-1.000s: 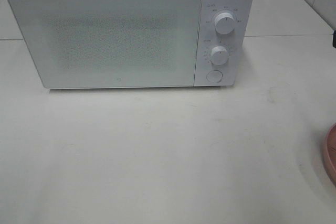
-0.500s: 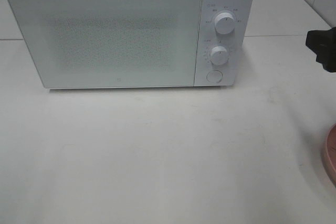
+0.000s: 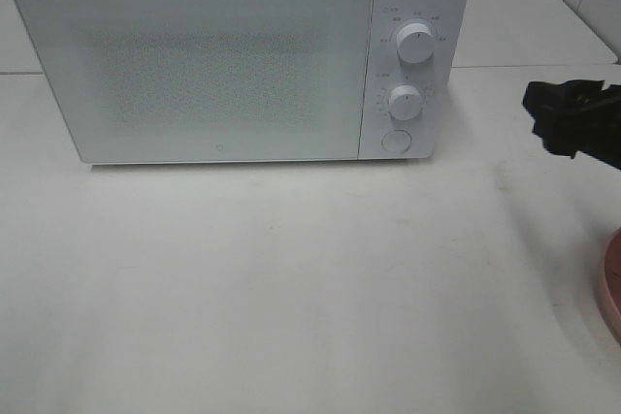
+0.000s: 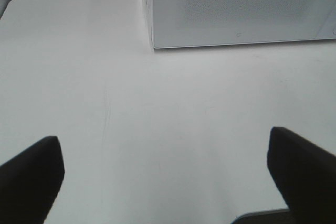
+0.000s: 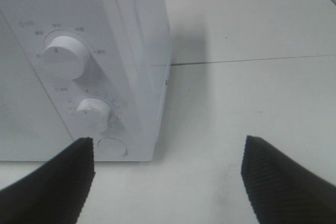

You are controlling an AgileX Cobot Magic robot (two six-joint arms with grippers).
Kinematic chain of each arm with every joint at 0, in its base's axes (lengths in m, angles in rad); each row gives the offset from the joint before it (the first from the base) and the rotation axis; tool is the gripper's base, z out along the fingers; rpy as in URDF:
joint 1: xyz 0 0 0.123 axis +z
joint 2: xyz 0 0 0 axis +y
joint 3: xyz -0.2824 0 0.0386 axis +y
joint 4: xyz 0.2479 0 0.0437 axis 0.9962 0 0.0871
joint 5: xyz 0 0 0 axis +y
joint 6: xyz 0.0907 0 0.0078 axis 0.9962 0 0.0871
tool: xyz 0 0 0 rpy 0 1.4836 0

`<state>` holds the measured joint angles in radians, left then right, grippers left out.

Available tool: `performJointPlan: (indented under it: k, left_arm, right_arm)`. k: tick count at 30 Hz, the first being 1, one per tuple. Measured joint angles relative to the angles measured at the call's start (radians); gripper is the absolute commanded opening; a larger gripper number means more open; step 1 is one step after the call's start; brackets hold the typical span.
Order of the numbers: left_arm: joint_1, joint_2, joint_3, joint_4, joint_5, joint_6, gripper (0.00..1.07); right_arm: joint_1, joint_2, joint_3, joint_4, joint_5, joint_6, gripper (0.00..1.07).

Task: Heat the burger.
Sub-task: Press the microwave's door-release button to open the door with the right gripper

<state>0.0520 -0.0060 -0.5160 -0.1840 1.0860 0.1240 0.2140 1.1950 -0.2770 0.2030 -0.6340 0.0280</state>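
Note:
The burger is out of view in every frame. A white microwave (image 3: 204, 65) stands at the back of the table with its door shut; it also shows in the left wrist view (image 4: 236, 9) and the right wrist view (image 5: 131, 51). My right gripper (image 3: 539, 115) is open and empty, hovering to the right of the microwave's control panel; in its wrist view (image 5: 168, 182) the fingers stand wide apart. My left gripper (image 4: 165, 179) is open and empty over bare table in front of the microwave; the exterior view does not show it.
The control panel has an upper knob (image 3: 415, 44), a lower knob (image 3: 405, 102) and a round button (image 3: 394, 141). The rim of a pink plate (image 3: 611, 288) shows at the right edge. The table (image 3: 291, 278) is white, with a seam behind.
My right gripper has come in from the right edge and moved left and slightly down toward the microwave's control panel. The microwave and plate have not moved.

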Motion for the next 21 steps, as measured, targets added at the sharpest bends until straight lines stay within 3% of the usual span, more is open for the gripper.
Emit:
performJointPlan:
  k: [2, 6, 15, 21]
  left_arm:
    - [0.000, 0.000, 0.000, 0.000, 0.000, 0.000, 0.98]
    - [0.000, 0.000, 0.000, 0.000, 0.000, 0.000, 0.98]
    - [0.000, 0.000, 0.000, 0.000, 0.000, 0.000, 0.98]
    - [0.000, 0.000, 0.000, 0.000, 0.000, 0.000, 0.98]
  right_arm:
    - [0.078, 0.054, 0.000, 0.068, -0.063, -0.082, 0.75]
    - [0.147, 0.109, 0.000, 0.153, -0.132, -0.160, 0.75]
    - [0.389, 0.259, -0.001, 0.577, -0.406, -0.371, 0.75]
    - [0.523, 0.362, 0.001, 0.708, -0.533, -0.384, 0.75]
